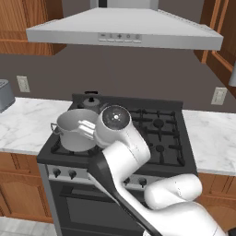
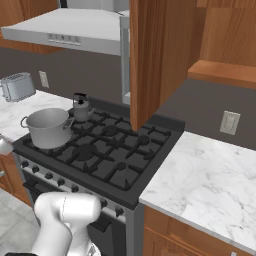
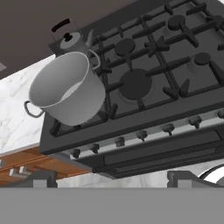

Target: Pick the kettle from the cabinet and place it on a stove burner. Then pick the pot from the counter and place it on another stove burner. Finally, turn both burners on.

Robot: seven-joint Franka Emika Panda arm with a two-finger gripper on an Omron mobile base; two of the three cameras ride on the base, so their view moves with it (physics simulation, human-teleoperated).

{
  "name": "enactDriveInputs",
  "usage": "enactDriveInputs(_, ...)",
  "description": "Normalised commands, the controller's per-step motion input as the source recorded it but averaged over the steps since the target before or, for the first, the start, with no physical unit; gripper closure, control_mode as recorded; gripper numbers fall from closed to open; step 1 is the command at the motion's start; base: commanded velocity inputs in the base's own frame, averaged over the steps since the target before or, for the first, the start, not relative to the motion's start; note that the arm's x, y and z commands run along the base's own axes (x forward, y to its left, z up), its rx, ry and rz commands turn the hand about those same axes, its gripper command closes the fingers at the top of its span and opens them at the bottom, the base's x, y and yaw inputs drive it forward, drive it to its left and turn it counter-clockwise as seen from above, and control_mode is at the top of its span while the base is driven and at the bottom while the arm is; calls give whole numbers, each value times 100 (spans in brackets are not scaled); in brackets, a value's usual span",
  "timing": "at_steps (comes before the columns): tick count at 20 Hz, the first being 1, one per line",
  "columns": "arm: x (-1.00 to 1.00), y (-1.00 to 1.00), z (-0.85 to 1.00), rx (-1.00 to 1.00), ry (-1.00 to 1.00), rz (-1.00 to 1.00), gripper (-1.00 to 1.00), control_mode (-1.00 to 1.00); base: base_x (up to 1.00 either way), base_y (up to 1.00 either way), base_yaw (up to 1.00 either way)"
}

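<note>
Steel pot [image 3: 68, 89] on cast-iron grate [image 3: 144, 83]

No readable text, brand or number shows anywhere. The range hood [image 1: 122, 30] carries a small row of button marks on its front panel, too small and blurred to make out. The stove knobs [image 3: 142, 134] bear no legible markings, and the wall outlets [image 2: 229, 122] and toaster [image 2: 17, 86] are plain.

Two base views flanking the stove [image 1: 159, 133], hand view looking down over its cooktop.
</note>
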Motion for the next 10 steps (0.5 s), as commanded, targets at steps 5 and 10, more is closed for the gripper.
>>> enactDriveInputs(5,-39,2,-8,0,-5,1,-100,-100,0,0,0)
enactDriveInputs(10,-27,5,-15,0,-3,1,-100,-100,0,0,0)
